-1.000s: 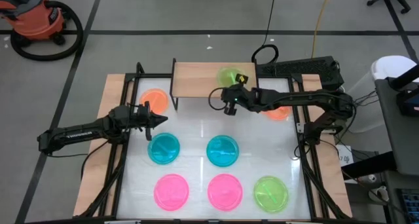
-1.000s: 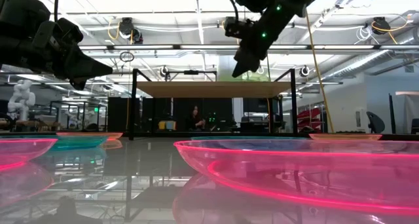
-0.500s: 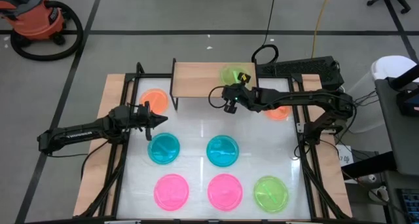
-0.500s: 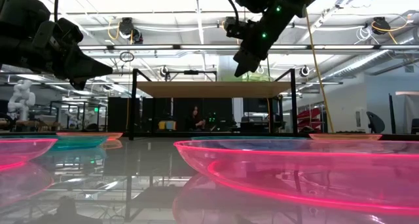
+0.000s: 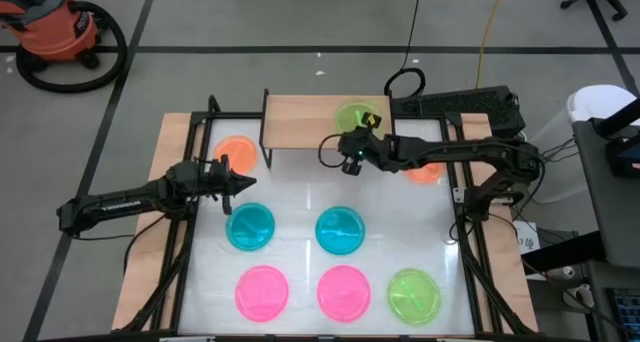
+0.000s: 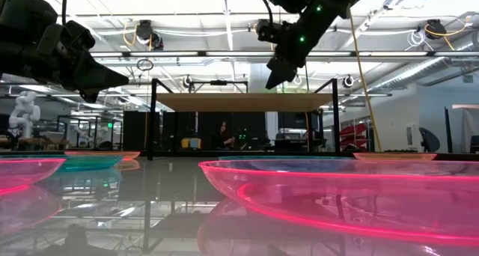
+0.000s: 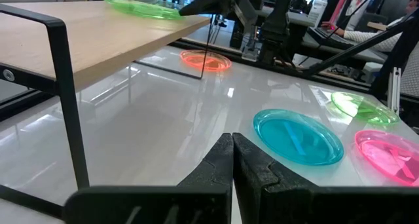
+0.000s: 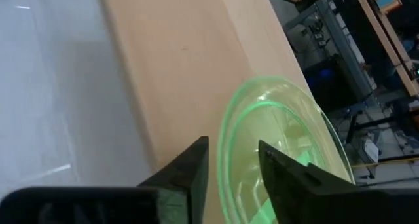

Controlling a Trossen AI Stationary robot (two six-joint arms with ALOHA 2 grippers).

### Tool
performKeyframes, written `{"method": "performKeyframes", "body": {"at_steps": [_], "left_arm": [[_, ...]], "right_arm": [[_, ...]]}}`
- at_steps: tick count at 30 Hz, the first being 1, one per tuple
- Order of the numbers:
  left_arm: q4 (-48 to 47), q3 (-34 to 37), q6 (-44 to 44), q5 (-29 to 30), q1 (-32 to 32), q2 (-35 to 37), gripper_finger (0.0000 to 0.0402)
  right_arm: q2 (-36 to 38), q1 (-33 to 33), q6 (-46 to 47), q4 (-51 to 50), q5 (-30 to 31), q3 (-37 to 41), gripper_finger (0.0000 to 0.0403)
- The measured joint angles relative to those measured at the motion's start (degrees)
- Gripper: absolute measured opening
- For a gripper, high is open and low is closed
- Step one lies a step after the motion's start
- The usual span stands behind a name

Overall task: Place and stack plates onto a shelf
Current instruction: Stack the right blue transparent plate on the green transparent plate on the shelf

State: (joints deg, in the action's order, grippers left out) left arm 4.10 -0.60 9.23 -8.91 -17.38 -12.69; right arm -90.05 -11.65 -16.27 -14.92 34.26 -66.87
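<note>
A lime green plate lies flat on the light-wood shelf, toward its right end. My right gripper is open at the plate's near rim. One finger stands over the board and the other over the plate's hollow, with a gap on each side of the rim. My left gripper hangs shut above the table between an orange plate and a cyan plate.
On the white tabletop lie another cyan plate, two pink plates, a green plate, and an orange plate under my right arm. The shelf's left half is bare wood, on black legs.
</note>
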Motion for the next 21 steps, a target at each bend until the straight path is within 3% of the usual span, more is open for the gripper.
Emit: {"method": "performKeyframes", "body": {"at_steps": [7,21], "left_arm": [[0.0,0.0,0.3,0.0,0.0,0.0,0.0004],[0.0,0.0,0.3,0.0,0.0,0.0,0.0004]], "right_arm": [[3.0,3.4,-2.2,0.2,0.1,0.0,0.0141],[11.6,7.7,2.9,0.5,-0.2,0.0,0.0142]]}}
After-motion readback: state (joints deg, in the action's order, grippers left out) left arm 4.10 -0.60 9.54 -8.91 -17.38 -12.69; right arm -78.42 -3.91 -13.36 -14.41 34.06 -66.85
